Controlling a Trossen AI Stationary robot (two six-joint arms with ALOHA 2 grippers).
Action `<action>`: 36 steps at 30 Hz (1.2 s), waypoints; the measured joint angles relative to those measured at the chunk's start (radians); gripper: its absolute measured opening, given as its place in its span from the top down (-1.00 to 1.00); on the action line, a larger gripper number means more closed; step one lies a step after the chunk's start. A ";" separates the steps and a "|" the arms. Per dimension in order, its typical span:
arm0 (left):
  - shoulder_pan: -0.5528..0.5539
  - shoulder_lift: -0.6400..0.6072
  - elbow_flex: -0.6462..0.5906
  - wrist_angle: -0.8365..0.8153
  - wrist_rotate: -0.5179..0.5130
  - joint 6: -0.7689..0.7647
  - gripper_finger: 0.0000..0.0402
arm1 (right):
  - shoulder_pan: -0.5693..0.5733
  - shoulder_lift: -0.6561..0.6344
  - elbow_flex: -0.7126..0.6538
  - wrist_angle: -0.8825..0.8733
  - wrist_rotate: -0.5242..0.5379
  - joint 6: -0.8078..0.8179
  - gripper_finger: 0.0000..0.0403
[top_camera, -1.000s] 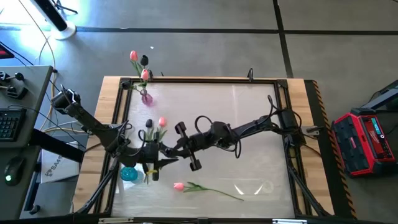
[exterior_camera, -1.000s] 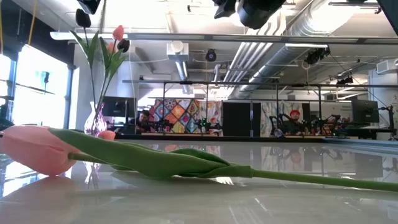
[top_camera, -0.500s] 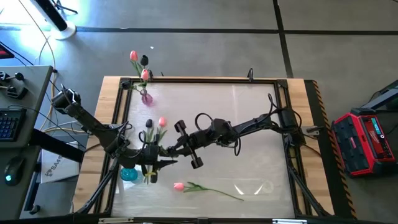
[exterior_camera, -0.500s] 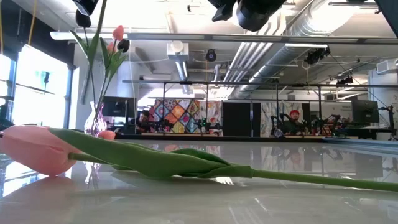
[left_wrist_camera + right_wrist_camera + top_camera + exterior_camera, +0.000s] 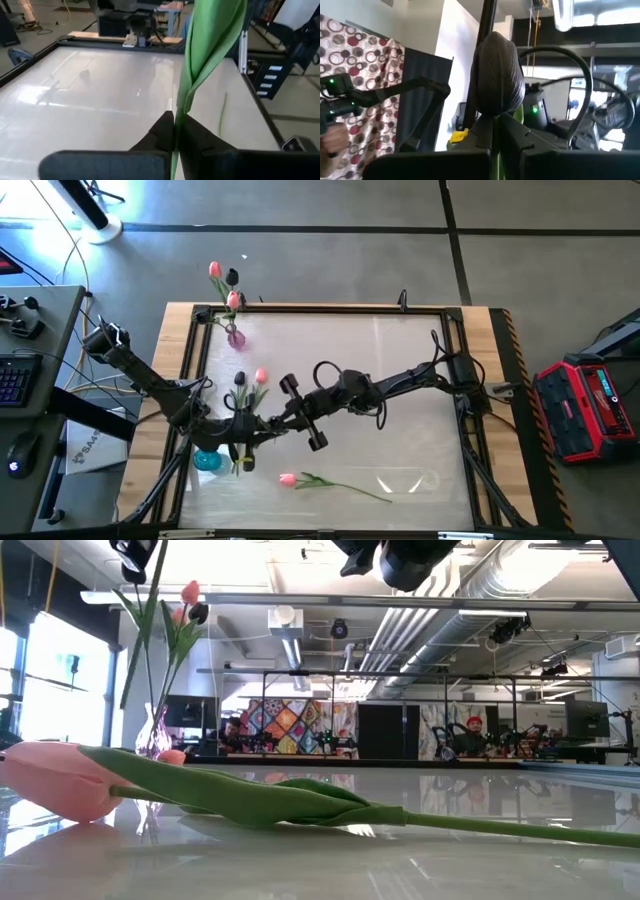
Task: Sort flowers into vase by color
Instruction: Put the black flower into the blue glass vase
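Since a second ago, both arms have stayed nearly in place while the left gripper closed, a held green stem shifting in the low view. The left gripper (image 5: 243, 448) is pinching a green stem (image 5: 186, 100) between closed fingers; the right gripper (image 5: 278, 421) is clamping the stem just under a dark tulip (image 5: 496, 75). This looks like a two-armed handover or lowering of the dark tulip and its pink tulip (image 5: 261, 376) neighbour. Next, the stem end wants guiding into a vase mouth. One pink tulip (image 5: 288, 479) is lying on the surface (image 5: 384, 366); the pink vase (image 5: 236, 337) is holding three already.
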 joint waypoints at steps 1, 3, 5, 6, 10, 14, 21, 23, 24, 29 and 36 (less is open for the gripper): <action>0.001 0.000 0.000 -0.009 -0.002 -0.004 0.97 | 0.000 0.000 0.000 -0.013 0.000 0.001 0.99; 0.005 0.000 -0.001 -0.019 -0.007 -0.005 0.98 | -0.003 -0.001 0.000 -0.038 0.014 0.007 0.95; 0.004 -0.004 -0.001 -0.032 -0.027 -0.009 0.99 | -0.004 -0.003 0.000 -0.081 0.035 0.029 0.88; 0.000 -0.012 -0.001 -0.052 -0.048 -0.027 0.99 | -0.005 -0.003 0.000 -0.103 0.042 0.038 0.84; -0.032 -0.092 -0.001 -0.249 -0.172 -0.156 1.00 | -0.015 -0.002 0.000 -0.172 0.053 0.110 0.69; -0.069 -0.205 -0.001 -0.396 -0.237 -0.239 1.00 | -0.032 -0.003 0.001 -0.202 0.084 0.199 0.57; -0.126 -0.313 -0.001 -0.445 -0.349 -0.221 1.00 | -0.089 -0.005 0.003 -0.383 0.148 0.409 0.50; -0.136 -0.334 -0.001 -0.442 -0.390 -0.201 1.00 | -0.100 0.003 -0.001 -0.432 0.148 0.426 0.50; -0.143 -0.343 -0.001 -0.441 -0.405 -0.187 1.00 | -0.101 0.004 -0.003 -0.451 0.150 0.426 0.50; -0.173 -0.381 -0.001 -0.446 -0.471 -0.126 1.00 | -0.107 -0.001 0.000 -0.438 0.185 0.399 0.50; -0.223 -0.403 -0.001 -0.456 -0.610 -0.035 1.00 | -0.107 0.000 0.000 -0.478 0.243 0.312 0.50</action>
